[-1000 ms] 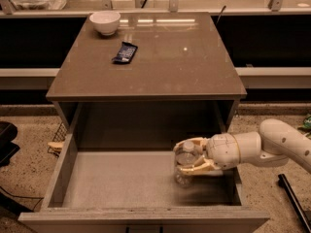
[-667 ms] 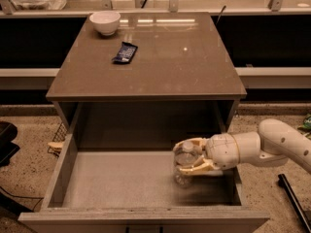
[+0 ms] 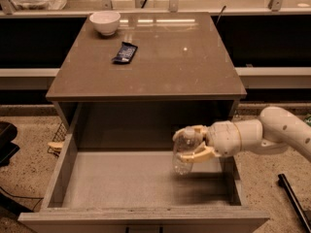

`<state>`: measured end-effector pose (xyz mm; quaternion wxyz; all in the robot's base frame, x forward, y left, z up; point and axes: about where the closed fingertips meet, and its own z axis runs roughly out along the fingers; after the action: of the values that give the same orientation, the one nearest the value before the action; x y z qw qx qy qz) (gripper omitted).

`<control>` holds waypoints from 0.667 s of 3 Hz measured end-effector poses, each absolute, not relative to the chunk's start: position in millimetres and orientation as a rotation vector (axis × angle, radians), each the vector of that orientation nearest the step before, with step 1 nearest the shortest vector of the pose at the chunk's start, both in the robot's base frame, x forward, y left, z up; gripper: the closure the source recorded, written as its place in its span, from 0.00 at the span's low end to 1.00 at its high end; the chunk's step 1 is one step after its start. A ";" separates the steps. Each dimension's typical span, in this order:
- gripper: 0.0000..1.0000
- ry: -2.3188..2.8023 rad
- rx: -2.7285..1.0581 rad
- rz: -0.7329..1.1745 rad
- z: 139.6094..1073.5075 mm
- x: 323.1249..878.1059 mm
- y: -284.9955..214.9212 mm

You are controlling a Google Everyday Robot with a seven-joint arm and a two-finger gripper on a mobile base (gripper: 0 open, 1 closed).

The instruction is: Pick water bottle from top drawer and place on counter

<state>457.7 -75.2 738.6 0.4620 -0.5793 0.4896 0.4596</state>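
Note:
The water bottle (image 3: 181,160) is a small clear ribbed bottle, tilted, with its base just above the floor of the open top drawer (image 3: 121,181) near the drawer's right side. My gripper (image 3: 188,143) comes in from the right over the drawer wall and is shut on the bottle's upper part, with one pale finger behind it and one in front. The cap is hidden by the fingers. The brown-grey counter (image 3: 160,67) lies above and behind the drawer.
A white bowl (image 3: 105,22) stands at the counter's far left corner, and a dark snack packet (image 3: 125,52) lies in front of it. The drawer's thick side walls (image 3: 59,174) and pale front edge (image 3: 146,218) frame the drawer. A black rod (image 3: 294,200) lies on the speckled floor at right.
The bottle has risen slightly with the gripper and tilted; the arm has lifted a little and barely shifted otherwise.

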 end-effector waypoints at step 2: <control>1.00 1.238 -1.341 1.106 876.8 508.5 -83.6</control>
<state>508.5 -83.6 876.8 0.4825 -0.5503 0.5082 0.4540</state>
